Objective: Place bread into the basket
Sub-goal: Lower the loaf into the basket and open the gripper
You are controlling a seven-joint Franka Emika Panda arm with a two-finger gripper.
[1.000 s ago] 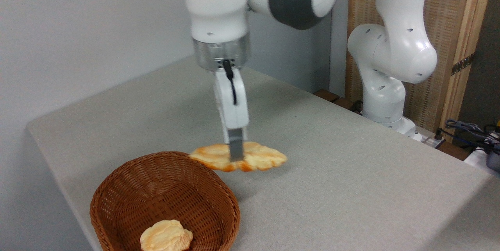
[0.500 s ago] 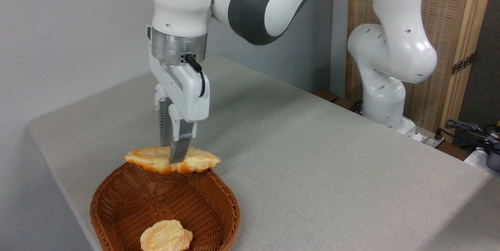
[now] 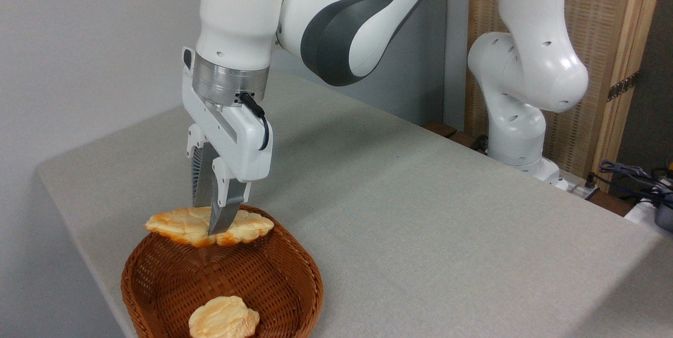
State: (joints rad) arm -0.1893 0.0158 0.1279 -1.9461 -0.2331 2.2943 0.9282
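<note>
The grey cloth-covered surface (image 3: 420,212) fills most of the view, running from the pale wall on the left to a wood-framed woven screen (image 3: 604,38) at the back right. The white and dark grey arm (image 3: 336,12) rises from its base at the far right edge of the surface, arches across the top of the view and comes down on the left, with its wrist pointing down at a slant.

Near the front left corner of the surface sits the brown wicker basket (image 3: 294,259), its thick rim partly cut off by the bottom edge of the view. The hand (image 3: 213,222) hangs above the basket's far rim, its two fingers (image 3: 226,214) closed on the middle of the bread (image 3: 173,225). The loaf is held roughly level, lying crosswise over the far part of the basket, clear of the woven floor below it; its left tip reaches just past the rim, and its right end stops short of the rim on that side. Whether the underside touches the rim cannot be told.

A small round pale bun (image 3: 223,318) lies inside the basket at its near end, well apart from the held loaf.
</note>
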